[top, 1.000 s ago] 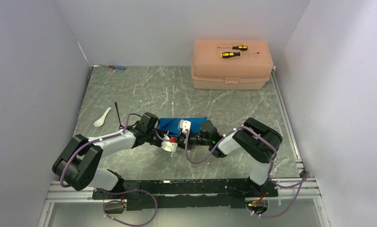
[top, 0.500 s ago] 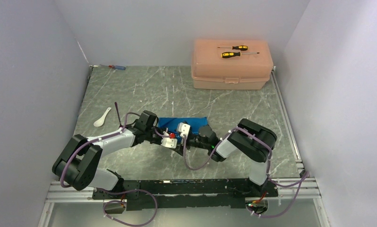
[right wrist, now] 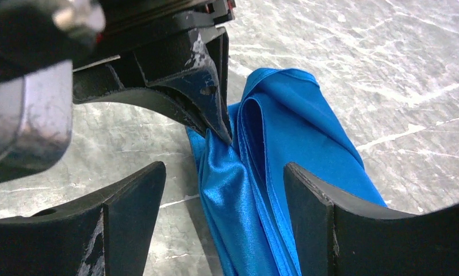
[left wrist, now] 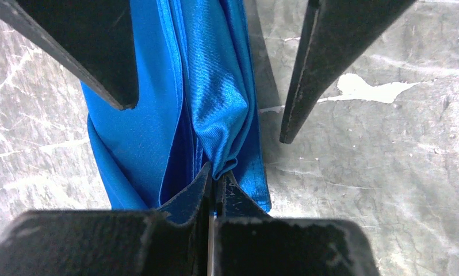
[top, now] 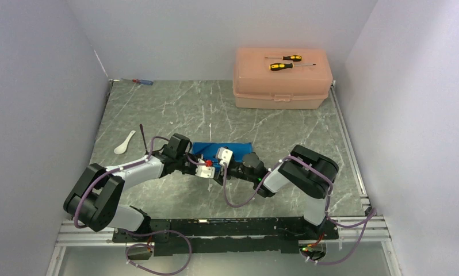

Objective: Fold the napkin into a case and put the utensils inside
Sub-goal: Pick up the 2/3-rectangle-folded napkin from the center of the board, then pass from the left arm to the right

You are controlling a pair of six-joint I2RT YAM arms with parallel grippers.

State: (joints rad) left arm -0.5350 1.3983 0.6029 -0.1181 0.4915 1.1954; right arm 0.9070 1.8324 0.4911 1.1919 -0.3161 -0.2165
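Observation:
The bright blue napkin (top: 238,148) lies folded into a narrow strip at the table's middle, also in the left wrist view (left wrist: 210,98) and the right wrist view (right wrist: 285,138). My left gripper (left wrist: 215,178) is shut, pinching a raised fold at the strip's end. My right gripper (right wrist: 224,195) is open, its fingers straddling the strip's near layers opposite the left gripper. In the top view both grippers meet over the napkin's left half (top: 213,164). The white spoon (top: 123,144) and the dark purple fork (top: 143,138) lie to the left, apart from both grippers.
A peach plastic box (top: 282,83) stands at the back right with two yellow-and-black screwdrivers (top: 285,62) on its lid. A small blue-and-red screwdriver (top: 141,81) lies at the back left corner. Grey walls close in the left and right sides.
Both grippers have shifted slightly left and away along the napkin. The right arm has stretched further in towards the left gripper.

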